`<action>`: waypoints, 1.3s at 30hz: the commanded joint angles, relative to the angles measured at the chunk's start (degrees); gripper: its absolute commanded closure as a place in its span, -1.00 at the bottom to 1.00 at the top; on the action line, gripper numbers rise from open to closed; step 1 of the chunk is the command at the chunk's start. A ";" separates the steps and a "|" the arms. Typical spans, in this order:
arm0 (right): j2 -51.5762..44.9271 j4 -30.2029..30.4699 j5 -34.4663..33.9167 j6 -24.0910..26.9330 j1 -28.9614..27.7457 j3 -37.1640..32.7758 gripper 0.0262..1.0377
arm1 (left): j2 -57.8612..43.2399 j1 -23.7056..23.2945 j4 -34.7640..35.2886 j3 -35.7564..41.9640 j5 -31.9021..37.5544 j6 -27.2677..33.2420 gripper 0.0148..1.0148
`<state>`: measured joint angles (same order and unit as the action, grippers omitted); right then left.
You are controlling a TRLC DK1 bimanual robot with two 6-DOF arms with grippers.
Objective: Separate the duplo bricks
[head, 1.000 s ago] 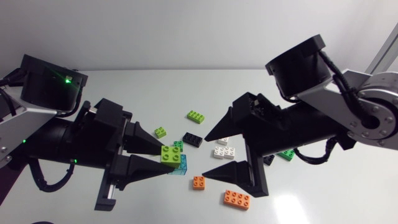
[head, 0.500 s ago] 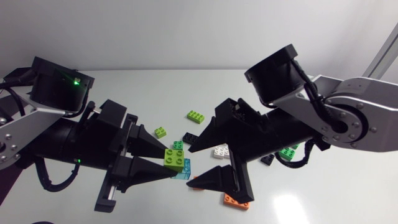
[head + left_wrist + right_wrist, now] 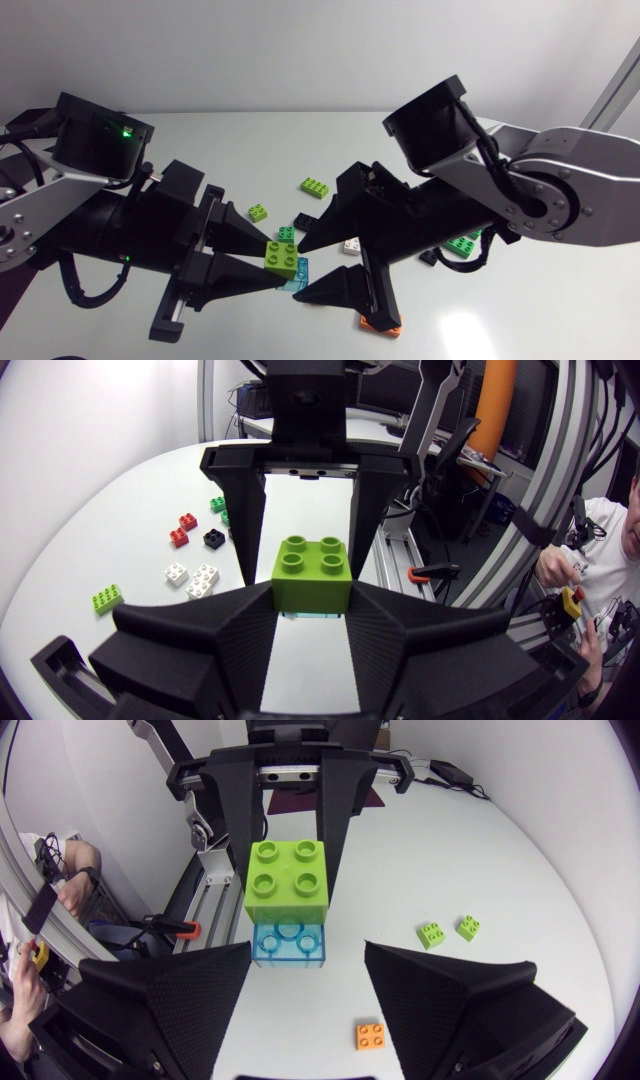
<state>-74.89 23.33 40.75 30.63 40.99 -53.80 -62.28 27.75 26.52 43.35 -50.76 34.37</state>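
Left end effector clamped on lime-blue brick stack, studs up, right end effector spread

Left arm and right arm had silver-grey links, black joints. Left gripper and right gripper were matte black wedges.

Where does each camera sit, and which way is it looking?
Head view: fixed above the table, looking down; left arm and right arm show.
Left wrist view: on the left arm's last link, looking along the left jaws at the lime brick they clamp; the right jaws face it.
Right wrist view: on the right arm, looking the opposite way; the open right jaws flank the clear blue brick.
Both wrist views share those two stacked bricks, from opposite ends.
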 commanded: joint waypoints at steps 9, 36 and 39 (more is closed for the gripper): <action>0.63 -0.74 0.82 -1.63 1.55 -0.08 0.49 | -1.09 -0.41 0.55 -0.90 -1.00 -0.97 0.39; 0.27 -1.10 -0.32 -1.89 2.60 2.12 0.50 | 1.37 -2.70 5.64 2.61 -1.18 1.84 -0.62; 0.19 -1.10 -0.32 -1.98 3.04 2.12 0.50 | 1.46 -2.79 5.64 3.14 -1.18 1.75 -0.61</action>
<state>-74.74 22.52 40.49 29.54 43.38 -53.12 -61.58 25.50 32.16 44.53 -51.07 35.48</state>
